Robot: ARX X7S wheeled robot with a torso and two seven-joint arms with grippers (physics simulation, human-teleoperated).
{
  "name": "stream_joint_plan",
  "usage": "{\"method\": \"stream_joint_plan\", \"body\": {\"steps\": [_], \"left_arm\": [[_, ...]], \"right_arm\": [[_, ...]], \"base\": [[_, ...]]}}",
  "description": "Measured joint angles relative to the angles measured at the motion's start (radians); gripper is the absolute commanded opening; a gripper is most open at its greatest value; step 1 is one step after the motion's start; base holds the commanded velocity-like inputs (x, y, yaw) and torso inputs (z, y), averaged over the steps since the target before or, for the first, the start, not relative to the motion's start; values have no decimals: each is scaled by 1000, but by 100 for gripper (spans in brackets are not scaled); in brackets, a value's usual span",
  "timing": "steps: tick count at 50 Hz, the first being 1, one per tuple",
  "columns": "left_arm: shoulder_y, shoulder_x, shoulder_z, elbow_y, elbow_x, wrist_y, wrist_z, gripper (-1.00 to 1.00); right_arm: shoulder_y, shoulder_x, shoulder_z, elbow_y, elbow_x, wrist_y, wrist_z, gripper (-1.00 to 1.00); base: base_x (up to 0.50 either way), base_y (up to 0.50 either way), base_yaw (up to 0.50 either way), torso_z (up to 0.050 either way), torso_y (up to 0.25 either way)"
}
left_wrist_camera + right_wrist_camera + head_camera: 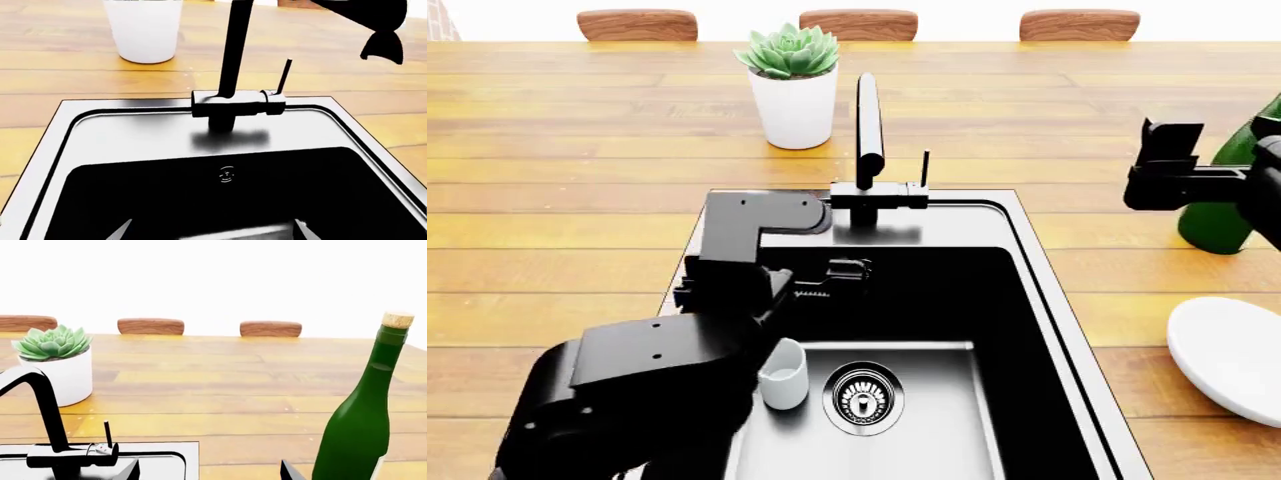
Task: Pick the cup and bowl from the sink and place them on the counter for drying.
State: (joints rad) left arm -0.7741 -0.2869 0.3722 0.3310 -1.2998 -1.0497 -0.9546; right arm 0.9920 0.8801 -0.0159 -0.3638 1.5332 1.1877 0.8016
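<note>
The white cup (783, 375) stands on the steel floor of the sink (1034, 270), left of the round drain (865, 396), close against my left forearm. My left gripper (843, 272) is open and empty over the sink's back part, pointing at the black faucet (868, 130); the cup does not show in the left wrist view. The white bowl (1228, 355) lies on the wooden counter (561, 200) right of the sink. My right gripper (1168, 150) is open and empty above the counter, beside a green bottle (1228, 200).
A white pot with a green succulent (793, 90) stands behind the faucet, and it shows in the left wrist view (143, 30) and the right wrist view (57, 362). The corked green bottle (357, 425) is close to my right gripper. Wooden chair backs (857, 22) line the far edge.
</note>
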Motion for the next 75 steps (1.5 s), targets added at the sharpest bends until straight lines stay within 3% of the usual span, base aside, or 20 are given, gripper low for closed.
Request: {"method": "stream_joint_plan", "body": {"steps": [23,46,75], "left_arm": [[79,128,54,-280,152,156,19,100],[71,238,76,-528,259,331,-82,100],[-21,272,305,-913,219,607,-77,100]], "right_arm": [[-68,-1,12,-18,-14,-36,-16,100],[-140,1,41,-40,2,-70,-17,100],[-210,-10,54,-45,-31,-116,-49,100]], "base": [[0,0,0,0,0],[0,0,0,0,0],[0,0,0,0,0]]}}
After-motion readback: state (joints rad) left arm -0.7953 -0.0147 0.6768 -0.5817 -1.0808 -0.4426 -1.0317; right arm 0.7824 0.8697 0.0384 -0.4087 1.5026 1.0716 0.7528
